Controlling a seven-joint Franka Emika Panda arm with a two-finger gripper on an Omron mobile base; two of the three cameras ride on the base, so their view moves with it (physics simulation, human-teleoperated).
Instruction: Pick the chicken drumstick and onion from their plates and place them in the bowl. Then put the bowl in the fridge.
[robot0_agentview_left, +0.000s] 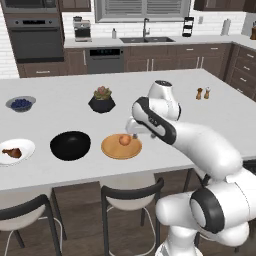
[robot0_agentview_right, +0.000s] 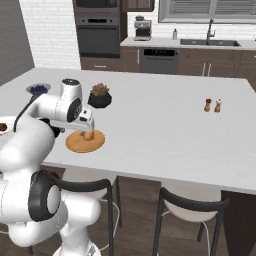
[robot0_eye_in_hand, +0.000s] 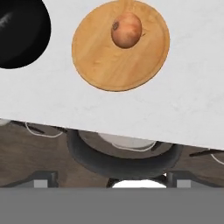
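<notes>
The onion (robot0_eye_in_hand: 126, 29) is sitting on the wooden plate (robot0_eye_in_hand: 109, 65), off-centre; likely light, firm, smooth and prone to rolling, so gripping across its widest girth looks advisable. The gripper (robot0_agentview_left: 134, 131) is hovering just beside it, jaws standing wide apart, holding nothing. The black bowl (robot0_agentview_left: 70, 145) is lying empty; the drumstick (robot0_agentview_left: 12, 152) is resting on the white plate (robot0_agentview_left: 25, 145).

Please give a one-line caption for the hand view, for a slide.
Looking down past the open gripper: onion on wooden plate, black bowl beside it.
</notes>
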